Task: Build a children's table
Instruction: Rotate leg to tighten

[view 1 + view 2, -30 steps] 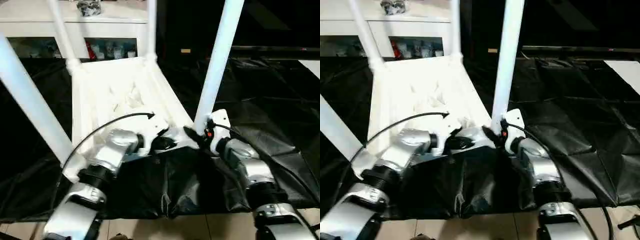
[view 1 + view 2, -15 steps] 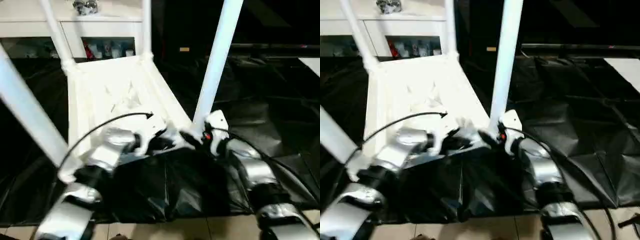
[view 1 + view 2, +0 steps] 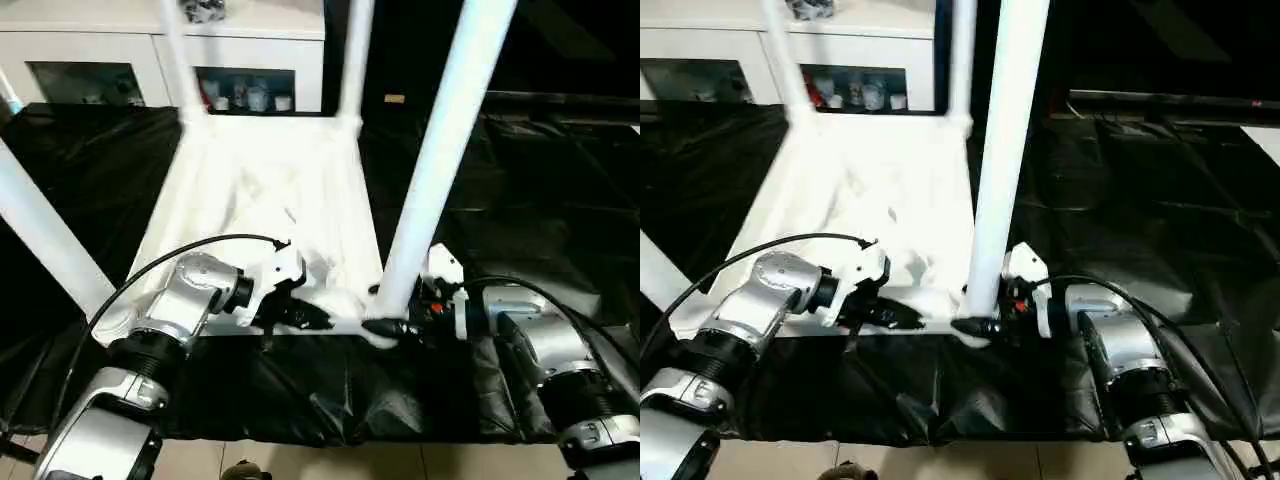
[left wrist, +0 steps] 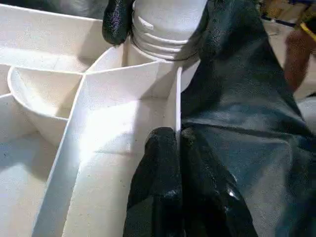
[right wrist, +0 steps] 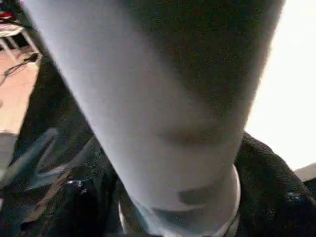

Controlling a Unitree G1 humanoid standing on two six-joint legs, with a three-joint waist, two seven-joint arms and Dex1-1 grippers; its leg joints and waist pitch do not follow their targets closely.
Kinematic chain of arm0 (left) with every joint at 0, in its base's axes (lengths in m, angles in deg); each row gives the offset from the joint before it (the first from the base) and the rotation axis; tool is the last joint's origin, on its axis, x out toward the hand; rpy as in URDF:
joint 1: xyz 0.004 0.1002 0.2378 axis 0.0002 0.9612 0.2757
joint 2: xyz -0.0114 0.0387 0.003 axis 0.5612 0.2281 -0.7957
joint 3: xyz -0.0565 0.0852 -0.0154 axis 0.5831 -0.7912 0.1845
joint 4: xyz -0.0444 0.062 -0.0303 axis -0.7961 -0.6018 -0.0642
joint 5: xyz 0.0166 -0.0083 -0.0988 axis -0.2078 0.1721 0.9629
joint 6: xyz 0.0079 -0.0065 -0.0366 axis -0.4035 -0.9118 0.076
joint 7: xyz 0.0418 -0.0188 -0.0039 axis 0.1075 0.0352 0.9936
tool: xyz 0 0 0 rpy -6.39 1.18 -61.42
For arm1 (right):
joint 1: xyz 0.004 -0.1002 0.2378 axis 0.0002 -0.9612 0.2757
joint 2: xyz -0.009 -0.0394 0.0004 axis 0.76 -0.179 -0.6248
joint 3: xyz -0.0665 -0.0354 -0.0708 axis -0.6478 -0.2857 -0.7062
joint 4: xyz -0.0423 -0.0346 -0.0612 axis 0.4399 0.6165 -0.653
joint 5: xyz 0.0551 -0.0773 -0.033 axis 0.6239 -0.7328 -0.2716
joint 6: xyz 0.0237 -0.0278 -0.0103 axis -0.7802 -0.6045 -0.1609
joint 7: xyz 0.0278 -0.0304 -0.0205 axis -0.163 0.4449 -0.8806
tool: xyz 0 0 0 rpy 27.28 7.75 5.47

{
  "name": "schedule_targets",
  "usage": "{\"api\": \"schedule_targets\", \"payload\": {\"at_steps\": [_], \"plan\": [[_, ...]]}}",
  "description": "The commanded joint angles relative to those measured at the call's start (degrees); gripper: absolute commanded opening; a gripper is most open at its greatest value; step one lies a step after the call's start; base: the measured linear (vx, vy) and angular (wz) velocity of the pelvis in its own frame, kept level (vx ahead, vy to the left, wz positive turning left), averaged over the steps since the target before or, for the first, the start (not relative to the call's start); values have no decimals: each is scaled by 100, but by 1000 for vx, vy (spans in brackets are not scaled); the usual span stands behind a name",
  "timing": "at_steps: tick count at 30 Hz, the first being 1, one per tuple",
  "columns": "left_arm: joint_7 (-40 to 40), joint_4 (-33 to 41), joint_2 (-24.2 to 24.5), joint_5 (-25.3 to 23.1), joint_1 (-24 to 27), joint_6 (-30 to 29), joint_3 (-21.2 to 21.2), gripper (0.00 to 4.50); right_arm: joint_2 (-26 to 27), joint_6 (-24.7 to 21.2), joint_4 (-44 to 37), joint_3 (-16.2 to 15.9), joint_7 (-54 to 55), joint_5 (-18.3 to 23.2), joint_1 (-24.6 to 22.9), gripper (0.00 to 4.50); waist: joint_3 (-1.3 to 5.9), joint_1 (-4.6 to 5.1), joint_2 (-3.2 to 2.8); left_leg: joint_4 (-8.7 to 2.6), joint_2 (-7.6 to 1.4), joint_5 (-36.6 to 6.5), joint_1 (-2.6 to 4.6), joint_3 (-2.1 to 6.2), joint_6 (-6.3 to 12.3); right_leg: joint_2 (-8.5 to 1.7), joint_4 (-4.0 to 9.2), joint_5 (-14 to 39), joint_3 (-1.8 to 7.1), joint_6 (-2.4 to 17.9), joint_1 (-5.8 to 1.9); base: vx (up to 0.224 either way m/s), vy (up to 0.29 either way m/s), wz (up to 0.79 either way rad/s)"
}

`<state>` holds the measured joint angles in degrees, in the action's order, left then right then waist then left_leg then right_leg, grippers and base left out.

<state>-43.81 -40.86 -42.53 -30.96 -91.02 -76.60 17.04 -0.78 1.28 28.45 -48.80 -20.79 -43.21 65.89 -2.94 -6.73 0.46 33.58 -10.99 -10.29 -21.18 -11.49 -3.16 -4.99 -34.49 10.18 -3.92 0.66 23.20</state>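
The children's table (image 3: 265,190) lies upside down on the black-covered bench (image 3: 560,200), all four legs standing up. The left claw (image 3: 312,318) is closed, its fingers (image 4: 163,187) pinching the tabletop's near rim. The right claw (image 3: 385,327) sits at the base of the near right leg (image 3: 440,150), fingers either side of it; firm grip cannot be confirmed.

legs (image 3: 445,150): upper ends cut off at frame top | cabinet (image 3: 250,45) items behind glass: too small to identify | right gripper (image 3: 385,328): fingers mostly hidden behind near leg base | right wrist view: leg blurred, very close
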Motion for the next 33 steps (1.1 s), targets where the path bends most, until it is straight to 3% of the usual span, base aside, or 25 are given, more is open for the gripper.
{"api": "schedule_targets", "payload": {"at_steps": [1,10,14,18,22,25,27,29,33], "plan": [[-136,313,-126,240,-74,6,-83,0,80,-113,-226,-326,-357,103,-55,297,359,4,45,-404,-290,-1197,96,107,295,-389,380,1286,264,1315,-266,0,0,0],[189,244,-210,182,-45,124,-6,0,133,-214,-421,-345,-293,149,-216,269,372,-13,51,-379,-279,-1014,83,101,351,-389,354,1043,258,1367,-274,0,0,0],[1196,-29,-555,74,-174,211,197,0,636,179,-6,2,928,-49,-87,268,343,12,52,-404,-264,-1309,108,116,177,-412,431,1617,258,1227,-252,0,0,0],[1946,-123,-863,-36,-250,124,274,0,1058,179,508,276,2213,-253,138,267,324,139,65,-446,-248,-1579,106,159,-3,-417,497,2275,249,998,-238,0,0,0],[2657,-147,-1171,-153,-308,-22,327,0,1405,67,806,490,3123,-295,276,267,321,212,75,-445,-240,-1552,96,166,21,-418,527,2401,251,896,-235,0,0,0],[3189,-90,-1518,-242,-299,-218,337,0,1815,145,928,604,3824,-372,330,267,336,235,84,-430,-230,-1408,85,150,80,-407,509,2184,260,922,-236,0,0,0],[3125,-14,-1570,-261,-228,-209,247,0,1923,368,923,598,3816,-383,307,267,349,233,76,-422,-230,-1323,83,141,148,-400,491,1936,263,960,-239,0,0,0],[3061,3,-1555,-252,-209,-196,230,0,1943,396,925,642,3819,-349,308,337,360,230,69,-411,-225,-1209,68,133,217,-390,460,1651,265,1026,-254,0,0,0],[2889,30,-1473,-233,-184,-115,209,0,1885,444,861,639,3666,-289,305,360,364,232,53,-405,-228,-1114,66,125,312,-377,430,1343,259,1141,-264,0,0,0]]}}
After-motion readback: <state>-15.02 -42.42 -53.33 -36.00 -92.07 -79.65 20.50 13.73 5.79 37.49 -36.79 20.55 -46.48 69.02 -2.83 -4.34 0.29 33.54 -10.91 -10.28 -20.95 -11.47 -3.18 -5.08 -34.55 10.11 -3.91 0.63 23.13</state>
